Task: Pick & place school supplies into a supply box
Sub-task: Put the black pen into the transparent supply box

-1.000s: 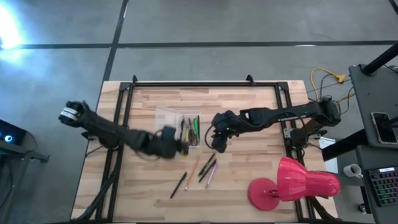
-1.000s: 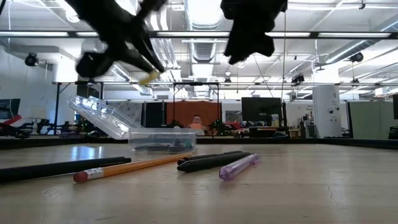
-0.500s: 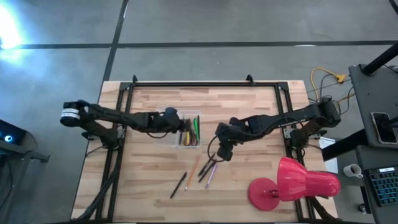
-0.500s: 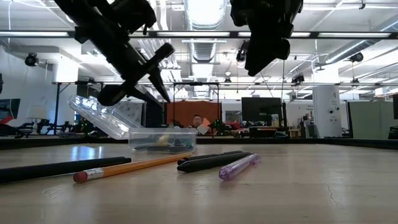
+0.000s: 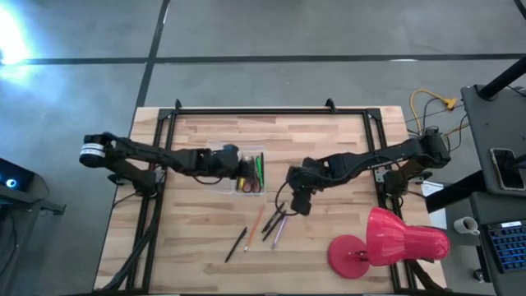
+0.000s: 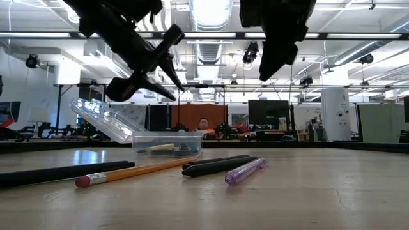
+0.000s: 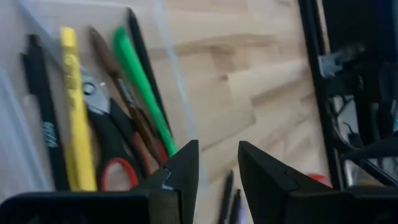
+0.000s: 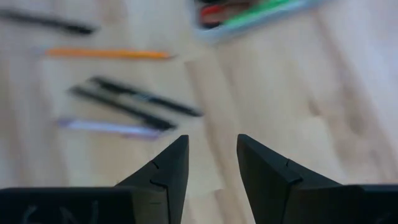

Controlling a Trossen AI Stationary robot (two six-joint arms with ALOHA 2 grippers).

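The supply box (image 5: 250, 171) is a clear tray on the table with its lid (image 6: 105, 119) tilted open. In the left wrist view it holds a yellow pen (image 7: 76, 118), a black pen (image 7: 43, 124), red-handled scissors (image 7: 118, 162), a brown pencil (image 7: 118, 93) and a green pen (image 7: 140, 87). My left gripper (image 5: 233, 158) hovers open and empty over the box. On the table near of the box lie an orange pencil (image 5: 253, 227), two black pens (image 5: 274, 220), a purple pen (image 5: 279, 233) and another black pen (image 5: 236, 244). My right gripper (image 5: 297, 204) hangs open above these.
A big red lamp (image 5: 386, 238) lies at the table's near right corner. A black frame (image 5: 164, 140) runs along the table's left, far and right sides. Bare wood lies far of the box and at the near left.
My left gripper has swung from the box's near side toward the far edge, over the box. The yellow pen it carried now lies in the box. My right gripper has moved toward the near edge and slightly down, over the loose pens.
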